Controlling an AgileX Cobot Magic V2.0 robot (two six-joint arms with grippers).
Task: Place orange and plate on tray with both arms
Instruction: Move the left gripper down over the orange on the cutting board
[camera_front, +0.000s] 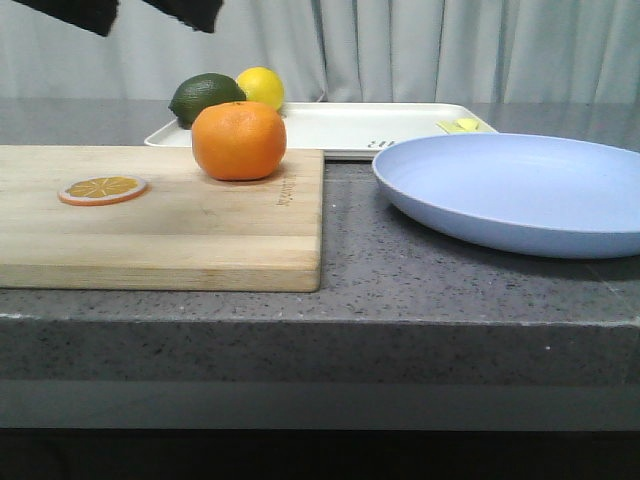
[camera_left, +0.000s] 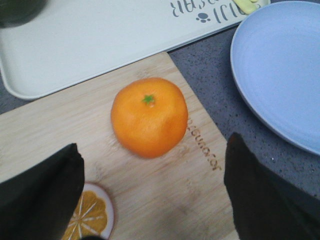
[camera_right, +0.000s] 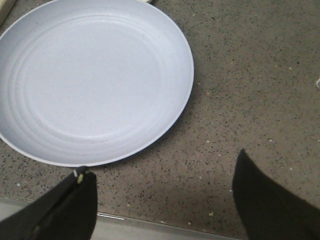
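Observation:
The orange (camera_front: 238, 140) sits on the wooden cutting board (camera_front: 160, 220), near its far right corner; it also shows in the left wrist view (camera_left: 149, 117). My left gripper (camera_left: 152, 192) is open and empty, hovering above the board just short of the orange; its fingers show at the top left of the front view (camera_front: 150, 22). The lavender-blue plate (camera_front: 520, 190) lies on the counter at the right. My right gripper (camera_right: 162, 200) is open and empty over the counter beside the plate's (camera_right: 90, 80) near rim. The white tray (camera_front: 350, 125) lies behind them.
A green avocado (camera_front: 205, 97) and a yellow lemon (camera_front: 262, 87) sit at the tray's left end. A thin orange slice (camera_front: 102, 188) lies on the board's left part. The counter's front edge (camera_right: 150, 222) is just below my right gripper.

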